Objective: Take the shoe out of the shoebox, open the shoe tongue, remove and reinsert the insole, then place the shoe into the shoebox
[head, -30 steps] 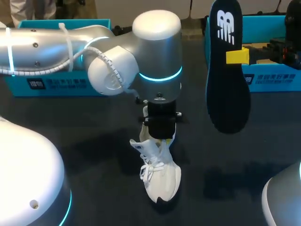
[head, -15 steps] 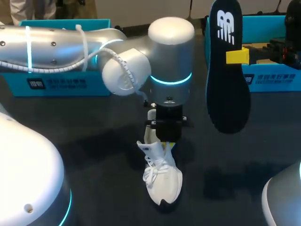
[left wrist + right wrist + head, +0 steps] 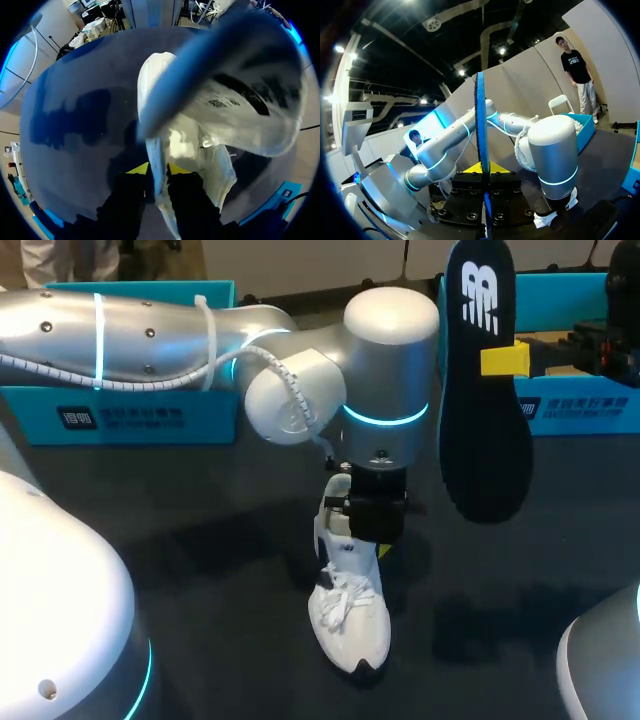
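Since a second ago our left arm has moved slightly rightward and down, carrying the white shoe along. Our left gripper points straight down, its fingers clamped on the shoe's collar wall, the toe resting on the table. Our right gripper stays raised at the right, fingers pinched on the dark insole, which hangs upright.
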### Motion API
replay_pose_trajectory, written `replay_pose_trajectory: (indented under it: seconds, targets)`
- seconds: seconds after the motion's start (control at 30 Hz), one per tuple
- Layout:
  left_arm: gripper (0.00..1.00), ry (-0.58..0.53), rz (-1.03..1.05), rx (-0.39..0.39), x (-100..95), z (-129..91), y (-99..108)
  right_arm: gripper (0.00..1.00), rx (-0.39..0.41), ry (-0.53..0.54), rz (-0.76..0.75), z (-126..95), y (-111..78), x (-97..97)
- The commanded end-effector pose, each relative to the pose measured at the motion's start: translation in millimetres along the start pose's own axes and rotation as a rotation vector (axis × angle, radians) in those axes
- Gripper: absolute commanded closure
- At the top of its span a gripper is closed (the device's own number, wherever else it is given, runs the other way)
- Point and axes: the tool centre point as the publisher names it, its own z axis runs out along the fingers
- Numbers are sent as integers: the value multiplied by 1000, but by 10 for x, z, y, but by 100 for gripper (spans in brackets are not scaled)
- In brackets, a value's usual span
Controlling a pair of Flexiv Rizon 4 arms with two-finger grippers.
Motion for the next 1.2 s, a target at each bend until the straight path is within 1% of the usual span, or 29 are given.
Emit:
replay_pose_trajectory:
  seconds: [0.03, 0.07, 0.1, 0.13, 0.17, 0.2, 0.27, 0.37, 0.4, 0.67, 0.73, 0.8, 0.9, 0.93, 0.97, 1.0, 1.03, 1.07, 1.1, 1.2]
  targets:
    - [54, -18, 1, 1, -40, 12, 31, 100, 5, 2, 1, 23, 19, -24]
    - [47, -32, 0, -3, -50, 3, 37, 100, 5, 2, 1, 23, 19, -24]
    - [37, -39, -1, -4, -54, -2, 39, 100, 5, 2, 1, 23, 19, -24]
    - [6, -68, -7, -3, -77, -45, 52, 100, 5, 2, 1, 23, 19, -24]
    - [2, -84, -8, -8, -82, -70, 59, 100, 5, 2, 1, 23, 19, -24]
    - [0, -113, -13, -14, -90, -120, 76, 100, 5, 2, 1, 23, 19, -24]
    - [0, -167, -30, -8, -95, -248, 105, 100, 5, 2, 1, 23, 19, -24]
    - [0, -255, -52, -22, -72, -449, 138, 100, 5, 2, 1, 23, 19, -24]
    - [0, -302, -56, -22, -59, -557, 146, 100, 5, 2, 1, 23, 19, -24]
    - [0, -598, -105, -52, -6, -1183, 161, 100, 5, 2, 1, 23, 19, -24]
    - [0, -653, -102, -59, 23, -1296, 150, 100, 5, 2, 1, 23, 19, -24]
    - [0, -750, -106, -57, 72, -1448, 131, 100, 5, 2, 1, 23, 19, -24]
    - [0, -866, -122, -59, 122, -1600, 137, 100, 5, 2, 1, 23, 19, -24]
    - [0, -930, -121, -74, 149, -1666, 147, 100, 5, 2, 1, 23, 19, -24]
    - [0, -974, -121, -55, 172, -1715, 153, 100, 5, 2, 1, 23, 19, -24]
    - [0, -995, -132, -44, 185, -1753, 157, 100, 5, 2, 1, 23, 19, -24]
    - [0, -1053, -129, -78, 205, -1809, 171, 100, 5, 2, 1, 23, 19, -24]
    - [0, -1093, -124, -87, 219, -1837, 181, 100, 5, 2, 1, 23, 19, -24]
    - [0, -1116, -123, -79, 234, -1875, 183, 100, 5, 2, 1, 23, 19, -24]
    - [0, -1178, -107, -99, 272, -1962, 177, 100, 5, 2, 1, 23, 19, -24]
